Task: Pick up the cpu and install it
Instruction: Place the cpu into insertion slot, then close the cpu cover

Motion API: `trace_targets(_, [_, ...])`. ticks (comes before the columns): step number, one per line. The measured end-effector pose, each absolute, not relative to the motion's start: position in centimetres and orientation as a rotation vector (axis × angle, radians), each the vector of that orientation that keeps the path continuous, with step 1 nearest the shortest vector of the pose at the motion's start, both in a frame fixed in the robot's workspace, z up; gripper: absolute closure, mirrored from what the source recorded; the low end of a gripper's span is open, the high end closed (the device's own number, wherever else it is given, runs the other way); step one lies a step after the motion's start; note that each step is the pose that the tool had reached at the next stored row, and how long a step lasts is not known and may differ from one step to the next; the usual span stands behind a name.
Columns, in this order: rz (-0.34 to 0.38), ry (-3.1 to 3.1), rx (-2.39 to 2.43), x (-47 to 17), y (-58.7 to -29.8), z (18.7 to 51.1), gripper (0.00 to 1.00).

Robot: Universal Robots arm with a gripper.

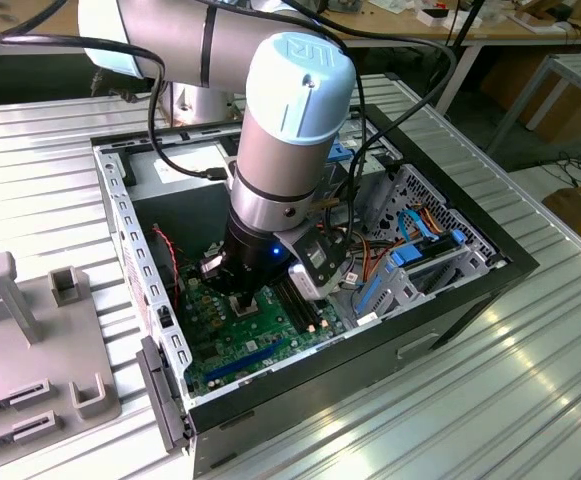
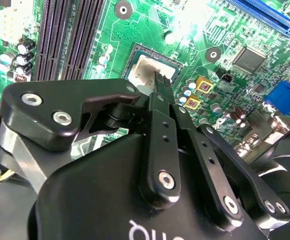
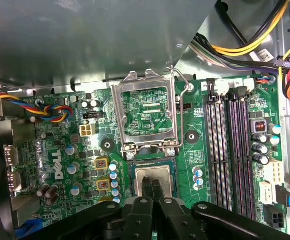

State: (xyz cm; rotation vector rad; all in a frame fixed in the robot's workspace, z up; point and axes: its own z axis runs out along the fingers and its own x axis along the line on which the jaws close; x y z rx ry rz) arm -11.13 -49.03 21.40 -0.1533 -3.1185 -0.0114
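The cpu (image 3: pixel 141 176) is a small grey square lying flat in its socket on the green motherboard (image 3: pixel 60 165), just below the hinged silver socket frame (image 3: pixel 117 115), which stands swung open. My gripper (image 3: pixel 152 182) is directly over the cpu, its two black fingers pressed together with the tips at the chip's top face. Grey metal shows on both sides of the fingers. In the second wrist view the gripper (image 2: pixel 158 76) tip sits on the cpu (image 2: pixel 144 67). In the exterior view the gripper (image 1: pixel 245 300) reaches down into the open computer case (image 1: pixel 120 215) onto the motherboard (image 1: pixel 230 345).
Long black memory slots (image 3: pixel 224 150) run beside the socket. Coloured cable bundles (image 3: pixel 254 45) and a drive cage (image 1: pixel 420 250) crowd the case on the exterior view's right. A grey fixture (image 1: pixel 30 340) stands on the ribbed metal table (image 1: pixel 490 400) at the exterior view's left.
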Motion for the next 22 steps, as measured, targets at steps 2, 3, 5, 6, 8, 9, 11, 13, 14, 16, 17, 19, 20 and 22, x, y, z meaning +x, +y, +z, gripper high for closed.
trace_targets(2, [-0.011,-3.118,-0.155,-11.1,-49.0,21.4,0.89])
trace_targets(3, [-0.011,-3.118,-0.157,-11.1,-49.0,21.4,0.89])
trace_targets(5, [-0.011,-3.118,-0.158,-11.1,-49.0,21.4,0.89])
trace_targets(6, [-0.011,-3.118,-0.161,-11.1,-49.0,21.4,0.89])
trace_targets(8, [-0.012,-3.118,-0.164,-11.1,-49.0,21.4,0.89])
trace_targets(9, [-0.011,-3.118,-0.166,-11.1,-49.0,21.4,0.89])
trace_targets(11, [-0.011,-3.118,-0.168,-11.1,-49.0,21.4,0.89])
trace_targets(13, [-0.012,-3.118,-0.171,-11.1,-49.0,21.4,0.89])
trace_targets(14, [-0.012,-3.118,-0.172,-11.1,-49.0,21.4,0.89])
trace_targets(16, [-0.011,-3.117,-0.174,-11.1,-49.0,21.4,0.89])
trace_targets(17, [-0.012,-3.117,-0.174,-11.0,-49.0,21.4,0.89])
trace_targets(19, [-0.011,-3.116,-0.174,-11.0,-49.0,21.6,0.89])
trace_targets(20, [-0.011,-3.116,-0.174,-11.0,-49.0,22.0,0.89])
trace_targets(22, [-0.011,-3.116,-0.174,-10.8,-48.9,23.0,0.89])
